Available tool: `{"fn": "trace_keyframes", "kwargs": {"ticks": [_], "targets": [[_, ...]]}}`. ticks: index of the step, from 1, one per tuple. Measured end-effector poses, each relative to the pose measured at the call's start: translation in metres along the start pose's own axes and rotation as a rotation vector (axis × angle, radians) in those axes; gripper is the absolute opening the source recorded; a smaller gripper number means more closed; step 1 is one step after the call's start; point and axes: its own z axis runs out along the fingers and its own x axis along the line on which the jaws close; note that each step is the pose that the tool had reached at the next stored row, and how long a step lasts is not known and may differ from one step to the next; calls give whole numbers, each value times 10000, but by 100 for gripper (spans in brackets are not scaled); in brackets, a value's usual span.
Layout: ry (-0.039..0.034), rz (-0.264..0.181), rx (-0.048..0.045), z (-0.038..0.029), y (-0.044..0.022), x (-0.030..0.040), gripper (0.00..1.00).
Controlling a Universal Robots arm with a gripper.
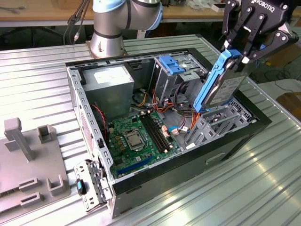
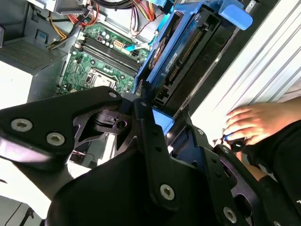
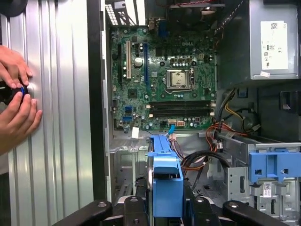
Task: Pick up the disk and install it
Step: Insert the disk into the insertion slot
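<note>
The disk (image 1: pixel 223 87), a dark hard drive in a bright blue carrier, hangs tilted over the open computer case (image 1: pixel 188 157), above the grey drive cage (image 1: pixel 211 125) at the exterior view's right. My black gripper (image 1: pixel 237 56) is shut on its upper end, fingers clamping the blue carrier. The second wrist view shows the disk (image 2: pixel 188 52) running away from the gripper (image 2: pixel 150 113) toward the case. In the first wrist view the blue carrier (image 3: pixel 165 174) sits between the fingers (image 3: pixel 136 207), over the case's interior.
Inside the case lie the green motherboard (image 1: pixel 136 134), a grey power supply (image 1: pixel 110 84), orange and blue cables, and a paler blue bracket (image 1: pixel 171 65). A person's hands (image 3: pixel 14 108) rest on the ribbed metal table beside the case. A grey fixture (image 1: pixel 28 155) stands at the exterior view's left.
</note>
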Motion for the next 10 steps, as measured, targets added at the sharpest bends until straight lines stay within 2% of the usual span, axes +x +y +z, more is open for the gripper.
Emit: {"fn": "trace_keyframes", "kwargs": {"ticks": [4, 7, 10], "targets": [[-11, -430, 3, 11, -51, -1, 37], [-13, -451, 3, 15, -89, -2, 37], [-12, -451, 3, 22, -197, -5, 37]]}}
